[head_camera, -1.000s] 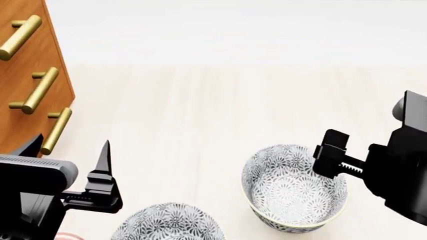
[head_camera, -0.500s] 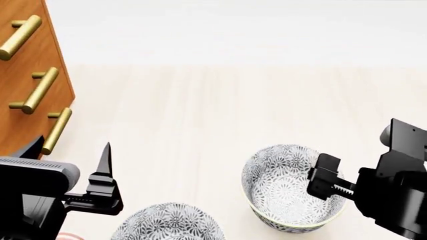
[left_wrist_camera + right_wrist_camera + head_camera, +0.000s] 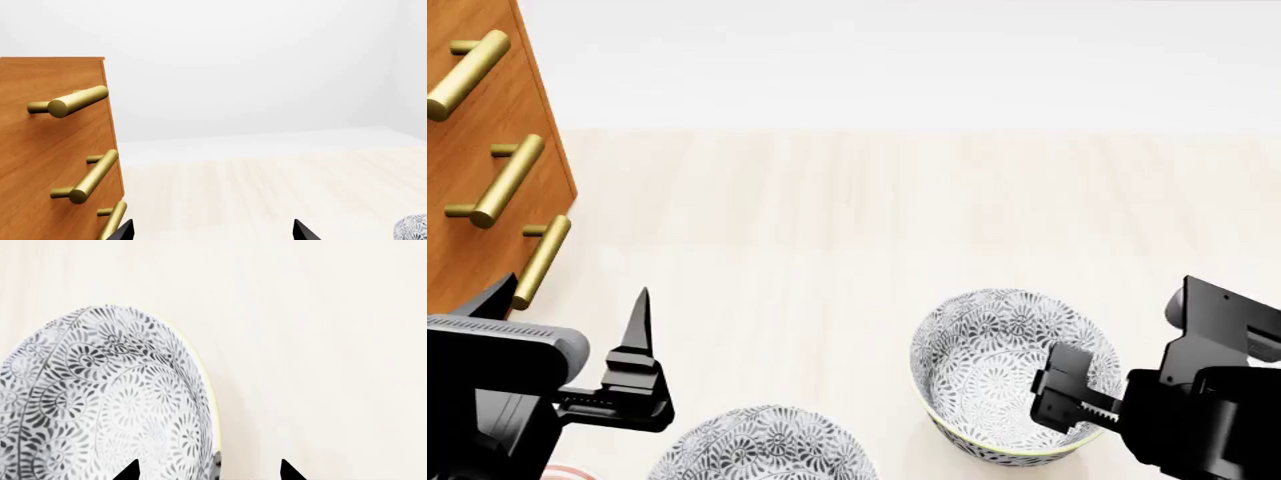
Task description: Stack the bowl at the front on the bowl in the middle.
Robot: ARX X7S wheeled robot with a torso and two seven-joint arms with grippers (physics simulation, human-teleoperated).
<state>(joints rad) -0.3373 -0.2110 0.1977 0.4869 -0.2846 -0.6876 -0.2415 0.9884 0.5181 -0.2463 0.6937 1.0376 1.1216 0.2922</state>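
Two grey-patterned bowls stand on the pale floor. The front bowl (image 3: 994, 370) (image 3: 100, 400) is at the right. The middle bowl (image 3: 761, 445) is cut off by the lower edge of the head view. My right gripper (image 3: 1081, 400) (image 3: 208, 472) is open and straddles the front bowl's right rim, one finger inside and one outside. It grips nothing. My left gripper (image 3: 567, 300) (image 3: 213, 232) hangs open and empty at the left, above and left of the middle bowl.
A wooden dresser (image 3: 481, 150) (image 3: 53, 150) with gold bar handles (image 3: 505, 180) stands at the far left, close to my left gripper. A small pink edge (image 3: 561, 470) shows at the lower left corner. Pale floor stretches beyond the bowls.
My right gripper has come down and back toward me, from above the front bowl's right rim to straddling it. The left arm and both bowls have not moved.
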